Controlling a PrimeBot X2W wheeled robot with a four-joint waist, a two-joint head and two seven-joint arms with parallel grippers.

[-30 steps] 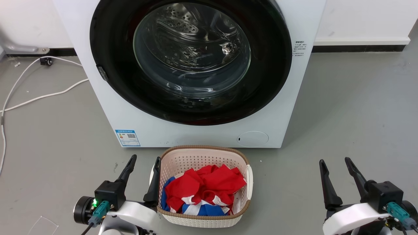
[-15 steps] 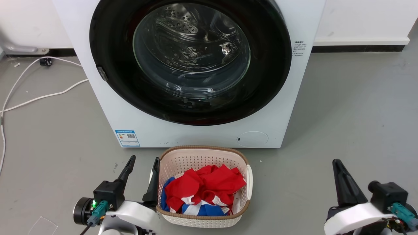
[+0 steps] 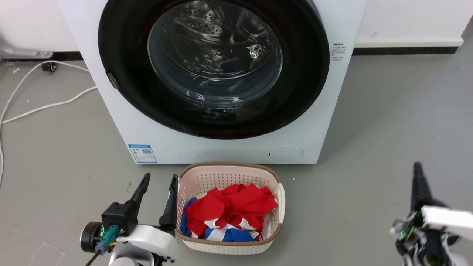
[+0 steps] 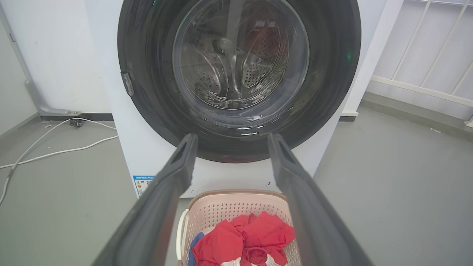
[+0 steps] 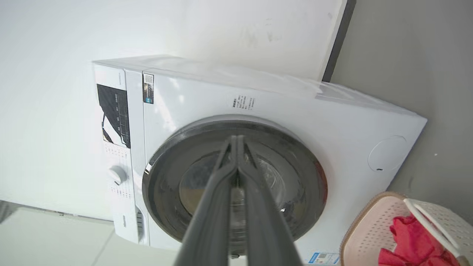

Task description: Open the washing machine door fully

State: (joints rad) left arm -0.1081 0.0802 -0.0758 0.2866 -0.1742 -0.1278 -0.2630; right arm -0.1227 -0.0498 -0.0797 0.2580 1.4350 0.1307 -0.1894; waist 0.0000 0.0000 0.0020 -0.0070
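The washing machine (image 3: 221, 149) is a white box straight ahead, its glossy black round door (image 3: 303, 74) lying flush against the front, steel drum visible through the glass. A small latch tab (image 3: 112, 80) sits on the door's left rim. My left gripper (image 3: 159, 177) is open and empty, held above the floor near the basket, its fingers framing the door's bottom (image 4: 236, 147) in the left wrist view. My right gripper (image 3: 417, 168) is at the far lower right, shut on nothing and blurred. Its joined fingertips (image 5: 235, 138) point at the door (image 5: 166, 173), with the machine (image 5: 258, 107) turned sideways in that view.
A cream laundry basket (image 3: 227, 165) holding red, blue and white clothes stands on the grey floor right before the machine. White cables (image 3: 37, 109) trail over the floor at the left. A white wall with dark skirting (image 3: 406, 51) runs behind.
My right gripper has shut its fingers, rolled over and moved right. The head camera shifted slightly. The left gripper and door are unchanged.
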